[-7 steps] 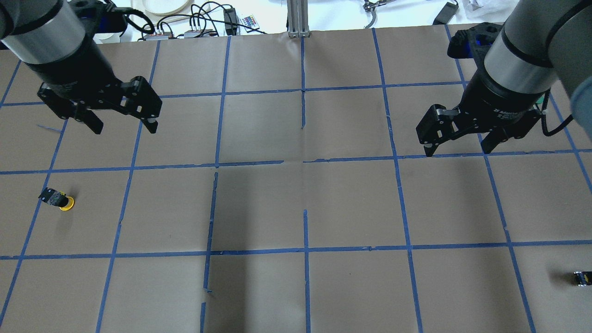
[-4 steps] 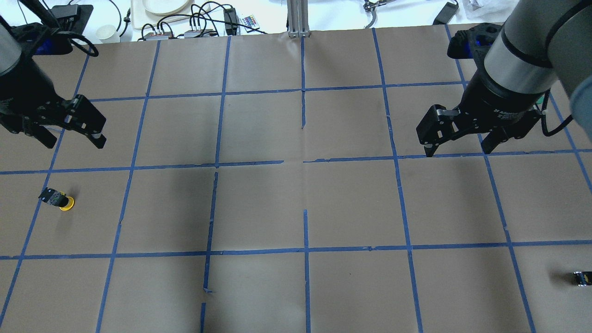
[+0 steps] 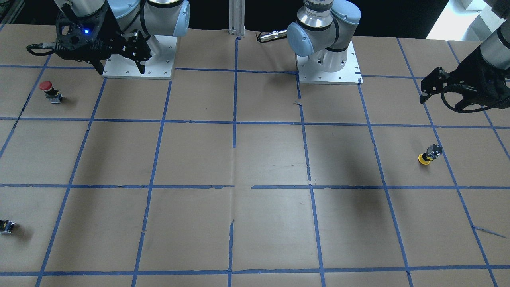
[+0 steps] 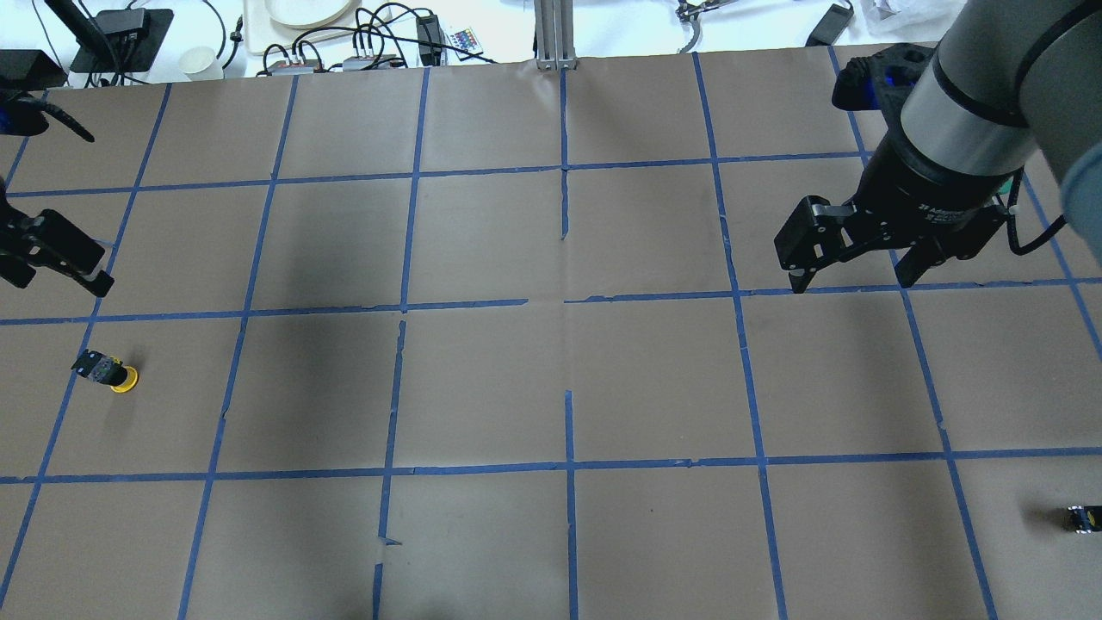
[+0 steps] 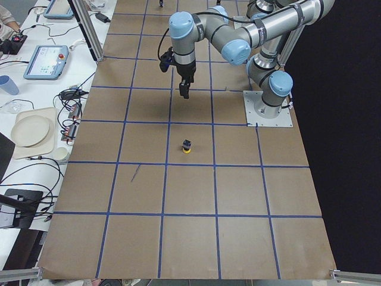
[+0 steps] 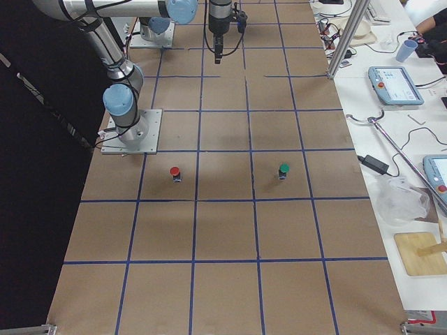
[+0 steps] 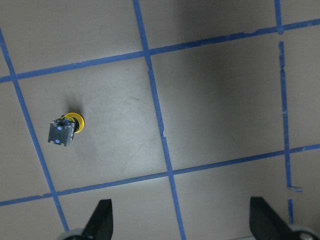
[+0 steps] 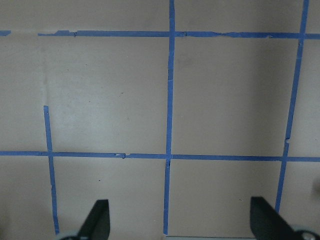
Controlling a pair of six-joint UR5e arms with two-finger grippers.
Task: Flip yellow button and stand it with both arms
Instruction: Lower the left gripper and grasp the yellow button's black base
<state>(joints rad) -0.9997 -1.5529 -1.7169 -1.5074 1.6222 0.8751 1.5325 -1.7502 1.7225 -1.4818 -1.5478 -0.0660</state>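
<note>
The yellow button (image 4: 108, 372) rests on its yellow cap with its black and grey body tilted upward, at the table's left side. It also shows in the front view (image 3: 429, 154), the left side view (image 5: 186, 146) and the left wrist view (image 7: 64, 131). My left gripper (image 4: 56, 277) is open and empty, raised above the table behind the button, half out of the overhead view; its fingertips (image 7: 102, 220) frame the wrist view's bottom. My right gripper (image 4: 852, 280) is open and empty, high over the table's right side, far from the button.
A red-capped button (image 3: 48, 89) stands near the right arm's base, and a green-capped one (image 6: 283, 169) stands well apart from it. The red-capped button's black body shows at the overhead view's right edge. Cables and a plate (image 4: 301, 10) lie beyond the far edge.
My left gripper has swung left and slightly toward the button, now partly past the overhead view's left edge. The right arm and the button have not moved.
</note>
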